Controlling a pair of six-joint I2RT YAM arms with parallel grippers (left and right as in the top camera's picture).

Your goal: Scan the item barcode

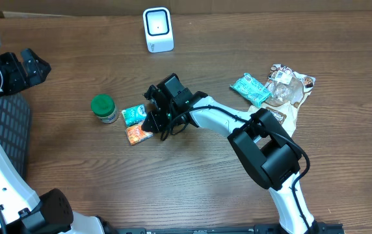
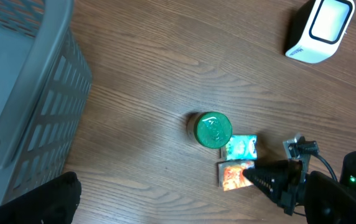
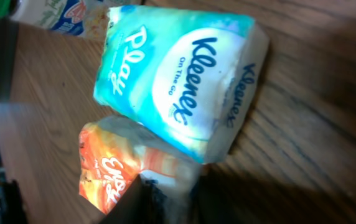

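Observation:
Two tissue packs lie side by side on the wooden table: a teal Kleenex pack (image 1: 134, 115) (image 2: 241, 147) (image 3: 178, 74) and an orange pack (image 1: 137, 134) (image 2: 232, 175) (image 3: 112, 168). My right gripper (image 1: 152, 123) (image 2: 252, 177) (image 3: 165, 199) is low over the table, and its jaws pinch the near edge of the orange pack. The white barcode scanner (image 1: 158, 29) (image 2: 320, 30) stands at the far edge. At the far left, my left gripper (image 1: 33, 67) hangs open over the table and holds nothing. Both of its fingers (image 2: 47, 199) show in the wrist view.
A green-lidded jar (image 1: 103, 108) (image 2: 213, 129) stands just left of the packs. A grey mesh basket (image 1: 10, 130) (image 2: 22, 93) sits at the left edge. A heap of packaged items (image 1: 277, 91) lies at the right.

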